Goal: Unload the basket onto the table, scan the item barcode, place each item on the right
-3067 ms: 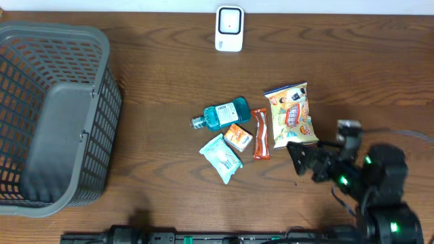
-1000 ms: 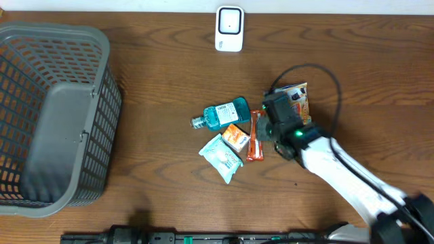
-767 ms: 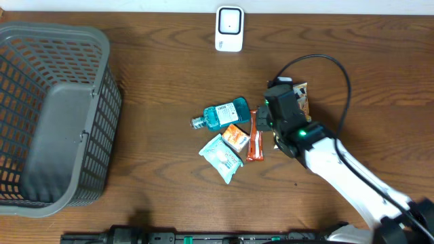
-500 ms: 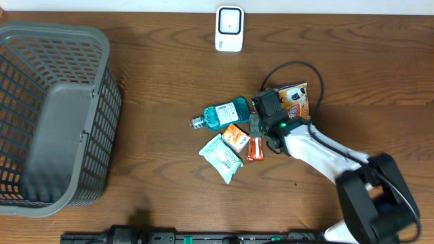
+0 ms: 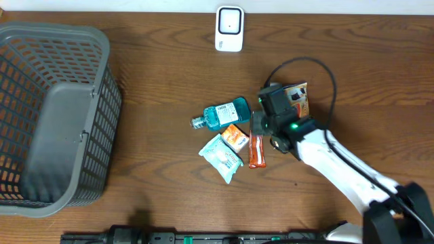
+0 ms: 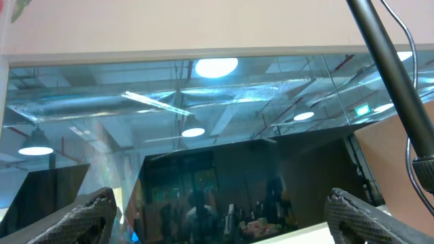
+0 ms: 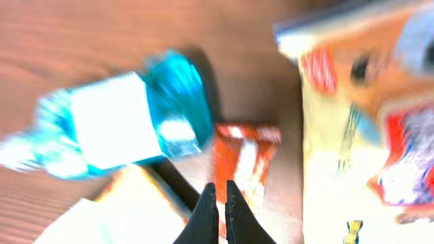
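The white barcode scanner (image 5: pixel 229 28) stands at the table's far edge. Several items lie mid-table: a blue mouthwash bottle (image 5: pixel 220 113), a small orange box (image 5: pixel 236 137), a teal packet (image 5: pixel 221 157), a red-orange snack bar (image 5: pixel 256 150) and a chips bag (image 5: pixel 299 99). My right gripper (image 5: pixel 260 124) hovers over the bar's upper end, between bottle and bag. In the right wrist view it (image 7: pixel 217 193) is shut with nothing between its fingers, above the blurred bar (image 7: pixel 243 159), the bottle (image 7: pixel 115 122) at left. The left gripper (image 6: pixel 220 210) is open and empty, aimed at a ceiling.
A large grey mesh basket (image 5: pixel 102 102) fills the left side of the table. The right arm's white link (image 5: pixel 339 169) runs from the front right toward the items, its cable (image 5: pixel 319 68) looping above the chips bag.
The right arm swung left over the items and back a little to the right. The snack bar has slid slightly toward the front, and more of it shows. The left gripper is unchanged.
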Controlling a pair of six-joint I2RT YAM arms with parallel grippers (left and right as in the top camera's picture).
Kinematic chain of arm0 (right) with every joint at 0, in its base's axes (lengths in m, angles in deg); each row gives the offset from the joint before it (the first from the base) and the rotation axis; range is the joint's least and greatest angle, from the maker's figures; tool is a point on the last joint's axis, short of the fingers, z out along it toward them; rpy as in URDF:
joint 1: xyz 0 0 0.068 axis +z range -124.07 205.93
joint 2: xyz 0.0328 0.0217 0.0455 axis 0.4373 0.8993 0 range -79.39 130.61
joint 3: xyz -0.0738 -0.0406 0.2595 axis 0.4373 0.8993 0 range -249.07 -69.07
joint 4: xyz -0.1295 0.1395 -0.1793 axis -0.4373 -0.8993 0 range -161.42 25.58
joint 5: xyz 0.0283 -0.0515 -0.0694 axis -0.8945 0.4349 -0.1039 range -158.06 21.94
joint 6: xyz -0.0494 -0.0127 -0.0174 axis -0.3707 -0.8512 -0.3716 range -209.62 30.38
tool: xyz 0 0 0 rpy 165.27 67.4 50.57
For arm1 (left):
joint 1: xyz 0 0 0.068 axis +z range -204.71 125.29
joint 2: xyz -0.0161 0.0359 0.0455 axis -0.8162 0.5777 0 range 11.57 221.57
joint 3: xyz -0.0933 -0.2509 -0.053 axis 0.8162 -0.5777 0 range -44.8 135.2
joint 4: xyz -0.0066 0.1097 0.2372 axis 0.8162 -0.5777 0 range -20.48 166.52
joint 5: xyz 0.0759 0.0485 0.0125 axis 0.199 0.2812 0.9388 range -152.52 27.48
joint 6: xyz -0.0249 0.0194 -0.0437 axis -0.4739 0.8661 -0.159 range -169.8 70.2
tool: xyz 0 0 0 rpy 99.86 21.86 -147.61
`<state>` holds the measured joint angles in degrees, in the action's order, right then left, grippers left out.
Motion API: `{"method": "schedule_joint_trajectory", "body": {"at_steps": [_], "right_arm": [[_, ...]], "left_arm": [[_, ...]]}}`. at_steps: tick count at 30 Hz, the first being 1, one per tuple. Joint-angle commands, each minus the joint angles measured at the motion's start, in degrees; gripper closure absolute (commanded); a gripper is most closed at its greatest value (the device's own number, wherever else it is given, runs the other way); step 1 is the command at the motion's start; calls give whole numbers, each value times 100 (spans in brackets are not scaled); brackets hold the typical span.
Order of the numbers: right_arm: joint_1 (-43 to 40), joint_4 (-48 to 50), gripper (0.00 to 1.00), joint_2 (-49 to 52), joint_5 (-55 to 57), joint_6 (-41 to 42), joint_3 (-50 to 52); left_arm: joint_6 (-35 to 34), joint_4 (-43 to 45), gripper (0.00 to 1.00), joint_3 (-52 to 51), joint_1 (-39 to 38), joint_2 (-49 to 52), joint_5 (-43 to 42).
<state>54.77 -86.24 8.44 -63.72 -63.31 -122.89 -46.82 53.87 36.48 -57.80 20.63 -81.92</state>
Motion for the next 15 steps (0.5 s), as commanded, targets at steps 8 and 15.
{"method": "schedule_joint_trajectory", "body": {"at_steps": [8, 15], "right_arm": [[50, 68, 99, 1261, 129, -22, -61], [39, -83, 99, 1650, 111, -24, -120]], "left_arm": [[-31, 24, 2, -22, 20, -68, -55], [-31, 24, 2, -22, 20, -68, -55]]}}
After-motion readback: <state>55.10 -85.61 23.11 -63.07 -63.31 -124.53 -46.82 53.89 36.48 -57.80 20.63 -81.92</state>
